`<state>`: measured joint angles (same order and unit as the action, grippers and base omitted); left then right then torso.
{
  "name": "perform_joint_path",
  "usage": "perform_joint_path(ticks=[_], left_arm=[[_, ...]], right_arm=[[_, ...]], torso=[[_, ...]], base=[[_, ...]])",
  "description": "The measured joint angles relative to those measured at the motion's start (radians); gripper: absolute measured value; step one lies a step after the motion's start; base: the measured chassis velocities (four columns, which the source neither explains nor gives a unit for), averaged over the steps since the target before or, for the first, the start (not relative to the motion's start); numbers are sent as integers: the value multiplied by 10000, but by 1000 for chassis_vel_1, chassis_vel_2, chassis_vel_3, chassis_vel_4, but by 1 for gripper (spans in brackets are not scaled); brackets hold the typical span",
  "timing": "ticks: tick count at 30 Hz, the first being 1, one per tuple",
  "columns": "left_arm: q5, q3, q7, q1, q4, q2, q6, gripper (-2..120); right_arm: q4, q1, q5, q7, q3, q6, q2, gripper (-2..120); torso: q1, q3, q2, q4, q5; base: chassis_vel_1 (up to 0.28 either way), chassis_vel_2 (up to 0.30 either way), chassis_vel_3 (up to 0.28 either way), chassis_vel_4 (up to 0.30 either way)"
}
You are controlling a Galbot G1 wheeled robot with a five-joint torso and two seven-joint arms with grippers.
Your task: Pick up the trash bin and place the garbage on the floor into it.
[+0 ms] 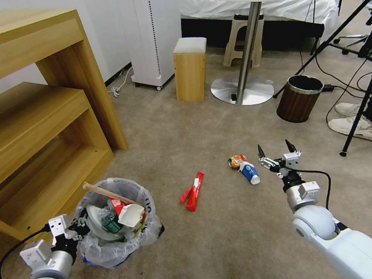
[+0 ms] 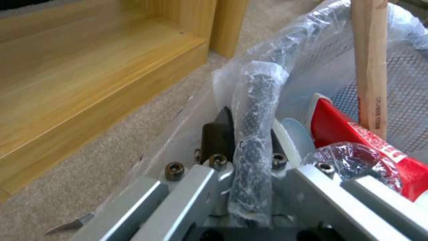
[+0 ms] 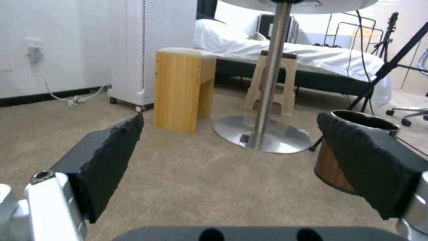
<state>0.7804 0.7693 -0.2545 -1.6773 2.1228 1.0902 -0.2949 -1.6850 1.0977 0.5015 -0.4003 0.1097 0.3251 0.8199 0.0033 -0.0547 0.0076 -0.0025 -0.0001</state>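
Observation:
The trash bin (image 1: 117, 245), a dark mesh bin lined with a crinkly plastic bag, is at the lower left beside the wooden shelf. My left gripper (image 1: 77, 227) is shut on its bag-covered rim (image 2: 256, 110). Inside it are a wooden stick (image 2: 370, 67), a red-white paper cup (image 2: 352, 130) and other litter. On the beige floor (image 1: 229, 231) lie a red packet (image 1: 193, 191), a blue-white cup (image 1: 249, 171) and an orange crushed can (image 1: 237, 160). My right gripper (image 1: 276, 148) hovers open just right of the cup, its pads (image 3: 111, 157) wide apart with nothing between them.
A wooden shelf unit (image 1: 41, 126) stands close on the left. Farther off are a wooden stool (image 1: 190, 69), the round table's metal base (image 1: 242, 92), a brown wood-grain bin (image 1: 299, 99), tripod legs (image 1: 359, 115), cables and white sneakers (image 1: 354, 125) at the right.

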Motion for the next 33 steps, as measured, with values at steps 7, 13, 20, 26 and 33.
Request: perform_joint_path(ticks=[7,13,20,26,33], left_arm=[[125,90,-22,118,-184,-87,8,1],[188,90,-33,186,-235,-129,8,1],[194,16,-45,220,-238,-125,8,1],[163,-25,-47,171,-209,-42,8,1],[93,-116,-44,145,-134,103,8,1]], right_arm=[[41,-60,30,17,-143,-15,76,99],[71,-137,64,18,-300,-34,105,98],[76,-324,293,15,-728,-47,178,99],[262,-519,274,-4,-1113,75,320,99],[601,-1321,2208,-50,-2149,-912,451,100]], torso=[[-1,0,0,0,0],[-1,0,0,-1,0],[0,0,0,0,0],[-1,0,0,1,2],[-1,0,0,-2,-2]], base=[[-32,43,40,-34],[-42,26,42,-47],[-52,69,62,-54],[-8,7,9,-5],[0,0,0,0]])
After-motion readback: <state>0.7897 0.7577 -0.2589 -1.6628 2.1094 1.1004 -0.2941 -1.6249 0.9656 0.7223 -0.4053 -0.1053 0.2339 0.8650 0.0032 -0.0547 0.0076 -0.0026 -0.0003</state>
